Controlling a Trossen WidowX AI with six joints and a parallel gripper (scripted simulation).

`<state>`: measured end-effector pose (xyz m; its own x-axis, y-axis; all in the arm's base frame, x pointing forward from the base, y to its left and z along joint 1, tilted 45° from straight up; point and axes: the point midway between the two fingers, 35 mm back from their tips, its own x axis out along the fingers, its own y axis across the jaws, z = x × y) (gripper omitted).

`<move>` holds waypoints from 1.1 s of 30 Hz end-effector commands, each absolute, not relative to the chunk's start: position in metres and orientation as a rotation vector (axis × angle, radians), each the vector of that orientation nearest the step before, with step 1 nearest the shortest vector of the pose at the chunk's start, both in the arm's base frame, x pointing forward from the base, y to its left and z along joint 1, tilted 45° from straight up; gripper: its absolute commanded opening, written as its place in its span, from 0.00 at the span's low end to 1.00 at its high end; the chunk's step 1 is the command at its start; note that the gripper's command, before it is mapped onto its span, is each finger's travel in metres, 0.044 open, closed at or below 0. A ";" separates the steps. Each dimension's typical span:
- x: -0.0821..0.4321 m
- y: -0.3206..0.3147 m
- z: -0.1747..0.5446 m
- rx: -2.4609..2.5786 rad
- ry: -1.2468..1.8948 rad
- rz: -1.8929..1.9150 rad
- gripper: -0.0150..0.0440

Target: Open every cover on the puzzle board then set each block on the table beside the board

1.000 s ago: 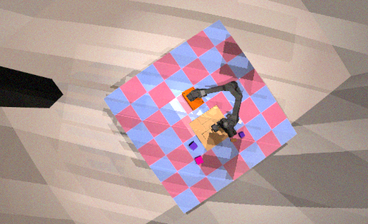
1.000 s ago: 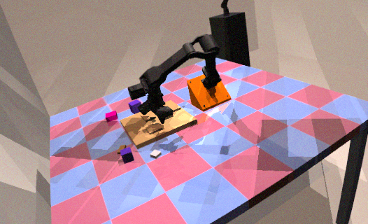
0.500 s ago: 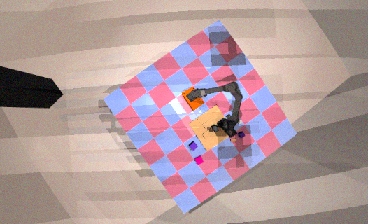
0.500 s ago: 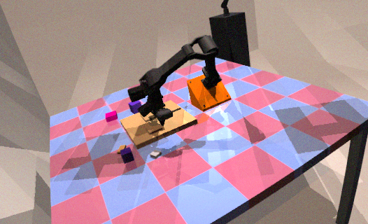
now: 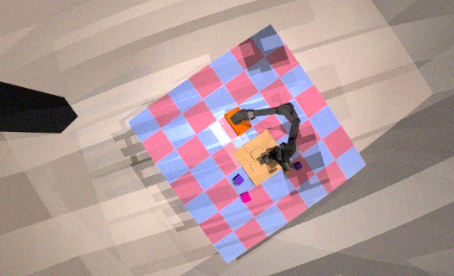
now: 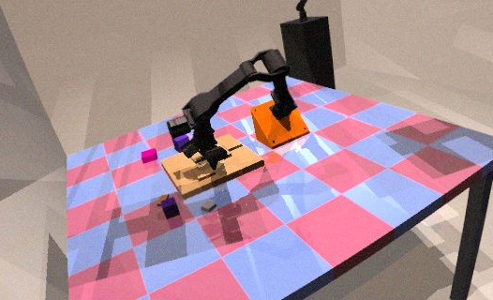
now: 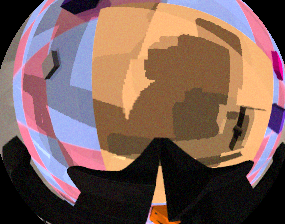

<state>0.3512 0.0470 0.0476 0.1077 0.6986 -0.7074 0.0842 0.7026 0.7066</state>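
Observation:
The tan puzzle board (image 5: 264, 137) (image 6: 247, 160) (image 7: 123, 25) lies under my gripper (image 6: 214, 167) (image 7: 160, 139), which is shut and empty, with its fingertips low over the board. In the wrist view a dark slot (image 7: 238, 129) and pale grooves show in the board; shadow makes the covers hard to tell. A magenta block (image 5: 245, 197) (image 6: 149, 156) (image 7: 277, 65) and a purple block (image 5: 237, 179) (image 6: 181, 142) (image 7: 277, 118) rest on the table beside one side. A dark purple block (image 5: 298, 166) (image 6: 170, 208) (image 7: 80, 5) rests off another side.
A small grey piece (image 6: 208, 206) (image 7: 50, 66) lies on the table near the board. A small orange-brown piece (image 5: 287, 172) (image 6: 162, 200) lies by the dark purple block. The orange wedge (image 5: 241, 130) (image 6: 265, 127) (image 7: 163, 214) under the arm's base stands beside the board.

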 end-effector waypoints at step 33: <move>0.389 0.042 0.050 0.707 1.409 0.513 0.25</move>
